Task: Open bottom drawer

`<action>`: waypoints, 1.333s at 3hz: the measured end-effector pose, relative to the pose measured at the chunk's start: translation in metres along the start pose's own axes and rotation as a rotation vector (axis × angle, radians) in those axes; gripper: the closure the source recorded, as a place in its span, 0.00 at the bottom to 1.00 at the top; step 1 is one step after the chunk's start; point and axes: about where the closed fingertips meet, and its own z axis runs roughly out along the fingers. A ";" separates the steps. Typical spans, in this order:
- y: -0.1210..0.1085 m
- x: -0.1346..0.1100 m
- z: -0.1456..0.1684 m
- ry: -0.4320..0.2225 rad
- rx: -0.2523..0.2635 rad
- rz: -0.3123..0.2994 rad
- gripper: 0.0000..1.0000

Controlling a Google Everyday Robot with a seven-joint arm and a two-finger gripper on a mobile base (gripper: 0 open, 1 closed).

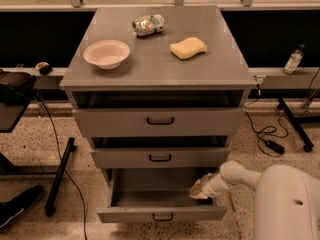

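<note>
The bottom drawer (161,215) is pulled out from the grey cabinet, showing a plain grey interior and a small black loop handle (162,217) at the centre of its slim front. My gripper (198,190) is at the end of the white arm that reaches in from the lower right. It sits over the right inner side of the open drawer, above and right of the handle.
The mid drawer (160,157) and top drawer (160,120) are shut above. On the cabinet top lie a white bowl (106,53), a crumpled bag (148,24) and a yellow sponge (188,48). A black stand leg (59,176) stands left, cables and a bottle (293,59) right.
</note>
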 end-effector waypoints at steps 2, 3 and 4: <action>-0.009 0.019 0.100 -0.061 0.101 0.038 1.00; -0.013 0.008 0.137 -0.111 0.045 -0.036 1.00; -0.008 -0.024 0.157 -0.201 -0.085 -0.214 1.00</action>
